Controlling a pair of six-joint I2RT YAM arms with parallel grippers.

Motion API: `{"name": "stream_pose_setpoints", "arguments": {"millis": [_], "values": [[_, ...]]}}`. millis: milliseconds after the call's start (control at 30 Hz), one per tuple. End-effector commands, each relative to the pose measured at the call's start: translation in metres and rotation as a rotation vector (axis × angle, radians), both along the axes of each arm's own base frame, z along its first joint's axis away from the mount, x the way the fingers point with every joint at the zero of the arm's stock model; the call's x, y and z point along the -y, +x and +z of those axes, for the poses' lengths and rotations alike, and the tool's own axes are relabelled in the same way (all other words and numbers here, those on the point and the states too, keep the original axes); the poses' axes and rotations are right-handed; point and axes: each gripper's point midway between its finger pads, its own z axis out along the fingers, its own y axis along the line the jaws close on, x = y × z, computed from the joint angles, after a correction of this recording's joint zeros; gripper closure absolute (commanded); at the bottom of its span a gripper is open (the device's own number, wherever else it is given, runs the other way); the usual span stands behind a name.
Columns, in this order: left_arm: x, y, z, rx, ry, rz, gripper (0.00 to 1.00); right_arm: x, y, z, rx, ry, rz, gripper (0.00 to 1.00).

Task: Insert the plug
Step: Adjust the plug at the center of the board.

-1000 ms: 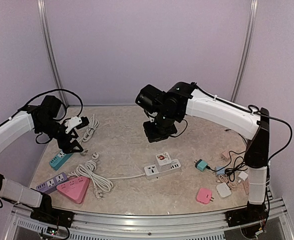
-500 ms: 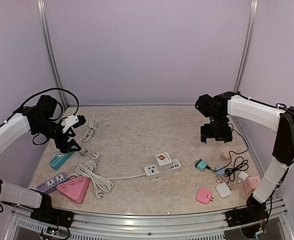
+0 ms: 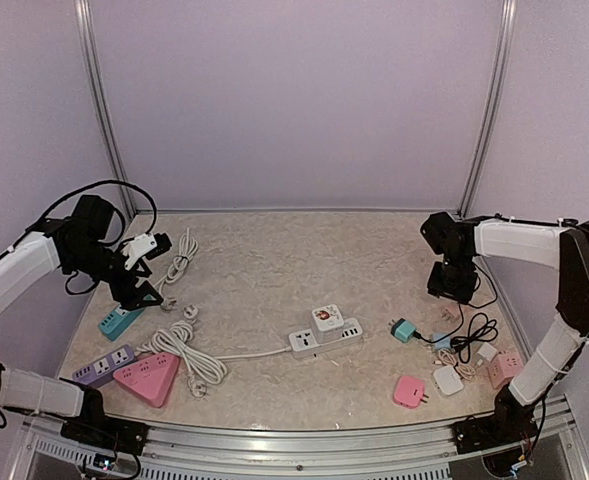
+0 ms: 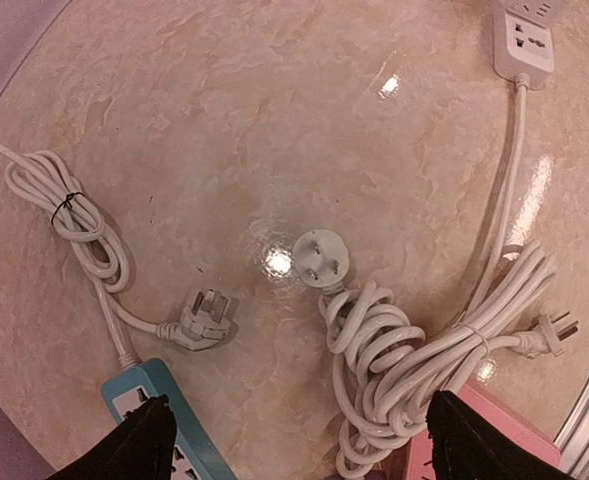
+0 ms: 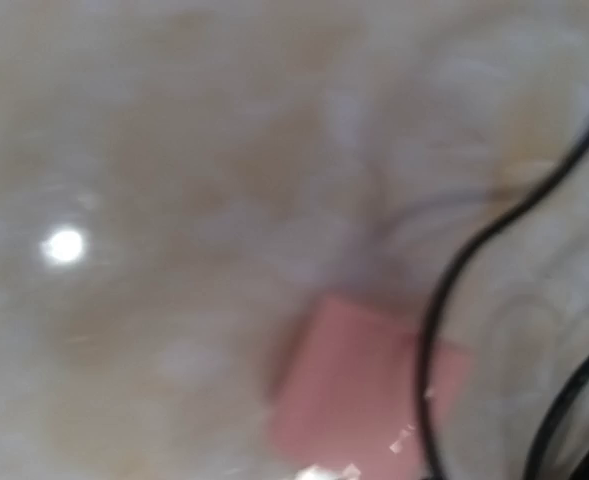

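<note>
A white round three-pin plug [image 4: 322, 258] lies pins-up on the table, at the end of a bundled white cord [image 4: 414, 360]. A white three-pin plug [image 4: 204, 318] lies left of it. My left gripper [image 4: 299, 445] hangs open above them, with nothing between its dark fingertips [image 4: 139, 445]; from above it [image 3: 139, 290] is at the left. The white power strip [image 3: 326, 335] lies mid-table with a white cube adapter [image 3: 324, 318] on it. My right gripper [image 3: 454, 283] hovers at the right. Its own view is blurred, with only a pink block [image 5: 364, 390] and a black cable [image 5: 444, 300].
A teal power strip [image 3: 121, 320], a purple one [image 3: 104, 366] and a pink triangular one [image 3: 147, 378] lie at the front left. At the right lie a teal charger [image 3: 403, 329], a pink charger [image 3: 409, 391], white chargers [image 3: 447, 380] and tangled black cable [image 3: 474, 330].
My right arm has swung from the middle of the table over to the right side. The left arm has barely moved and stays open.
</note>
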Motion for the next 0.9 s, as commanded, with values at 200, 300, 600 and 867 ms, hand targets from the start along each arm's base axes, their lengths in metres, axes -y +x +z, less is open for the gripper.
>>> {"name": "stream_pose_setpoints", "arguments": {"millis": [200,300,600,867], "values": [[-0.005,0.001,-0.014,-0.016,0.014,0.023,0.15,0.045,-0.008,-0.026,-0.004,0.009,-0.131,0.44],[-0.006,0.001,-0.016,-0.018,0.019,0.026,0.16,0.049,-0.006,-0.03,-0.019,0.002,-0.136,0.42],[-0.007,0.004,-0.017,-0.018,0.029,0.032,0.16,0.044,0.01,0.028,0.022,-0.162,-0.032,0.42],[-0.011,0.004,-0.017,-0.009,0.045,0.044,0.16,-0.008,0.015,-0.011,0.066,0.137,-0.004,0.51]]}}
